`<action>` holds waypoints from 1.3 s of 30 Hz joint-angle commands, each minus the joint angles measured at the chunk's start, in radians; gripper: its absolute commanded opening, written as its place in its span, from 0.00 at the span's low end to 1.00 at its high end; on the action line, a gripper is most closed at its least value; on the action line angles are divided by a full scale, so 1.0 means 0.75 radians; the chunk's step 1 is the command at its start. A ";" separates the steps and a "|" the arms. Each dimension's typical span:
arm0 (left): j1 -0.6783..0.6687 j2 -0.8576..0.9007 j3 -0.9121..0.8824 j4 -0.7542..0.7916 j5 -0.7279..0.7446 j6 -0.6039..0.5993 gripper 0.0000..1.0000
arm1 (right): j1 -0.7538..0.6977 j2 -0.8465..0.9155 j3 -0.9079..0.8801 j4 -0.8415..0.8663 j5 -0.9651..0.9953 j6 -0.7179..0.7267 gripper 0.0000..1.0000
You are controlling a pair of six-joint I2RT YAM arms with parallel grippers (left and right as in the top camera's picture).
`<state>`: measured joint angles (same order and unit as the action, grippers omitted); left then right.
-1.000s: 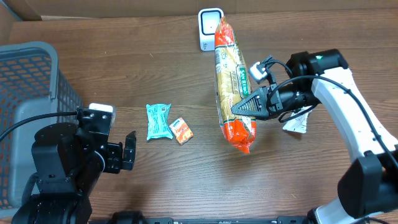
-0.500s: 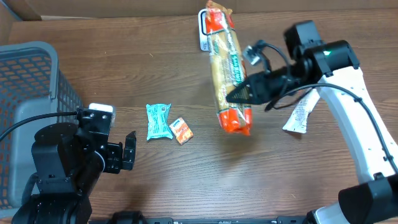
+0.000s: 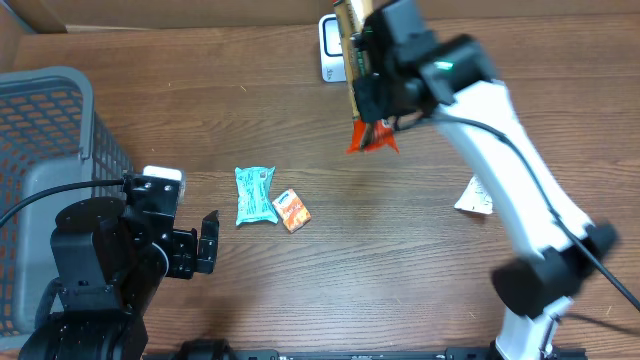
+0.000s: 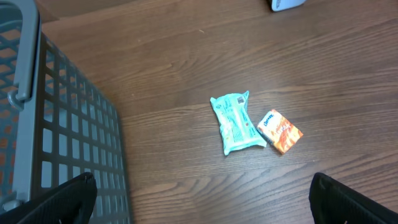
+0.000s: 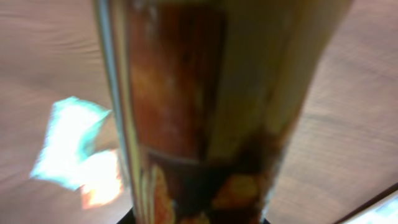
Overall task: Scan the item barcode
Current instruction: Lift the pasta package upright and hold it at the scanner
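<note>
Orange-red at its lower end, the long snack packet point(image 3: 368, 138) hangs in the air at the far edge of the tabletop point(image 3: 420, 260), lifted clear of the wood and lying across the right side of the white scanner point(image 3: 330, 55). The right tool point(image 3: 372, 92) is clenched on it. Its fingers are mostly hidden under the arm from above, but the packet is off the tabletop and fills the right wrist view, blurred and very close. The left tool point(image 4: 202, 186) is released, with its fingers spread wide and nothing between them, parked near the grey basket point(image 3: 40, 120).

The step in hand looks like the presentation itself: the packet is at the scanner, but whether its barcode faces the window cannot be told from these views. The next move, as I judge it, calls for small turns of the wrist, rolling or tilting the packet in front of the scanner until the printed code squares up to it, without loosening the grip on the slippery film.

A teal pouch point(image 3: 255, 194) and a small orange box point(image 3: 292, 210) lie side by side mid-tabletop, with a white sachet point(image 3: 475, 195) well apart to the right, all untouched.
</note>
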<state>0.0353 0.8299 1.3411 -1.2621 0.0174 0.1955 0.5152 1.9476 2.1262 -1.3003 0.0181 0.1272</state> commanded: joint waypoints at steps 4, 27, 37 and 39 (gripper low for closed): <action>0.005 0.001 0.003 0.002 -0.012 0.030 1.00 | 0.016 0.272 0.053 0.283 0.634 -0.082 0.03; 0.005 0.001 0.003 0.003 -0.012 0.030 1.00 | -0.001 0.497 0.019 0.610 0.802 -0.216 0.04; 0.005 0.001 0.003 0.003 -0.012 0.030 1.00 | -0.009 0.497 -0.061 0.623 0.802 -0.215 0.03; 0.005 0.001 0.003 0.002 -0.012 0.030 1.00 | -0.012 0.497 -0.061 0.626 0.801 -0.215 0.04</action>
<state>0.0353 0.8299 1.3411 -1.2617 0.0174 0.1955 0.5175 2.3482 2.0613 -0.8635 0.5755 -0.0486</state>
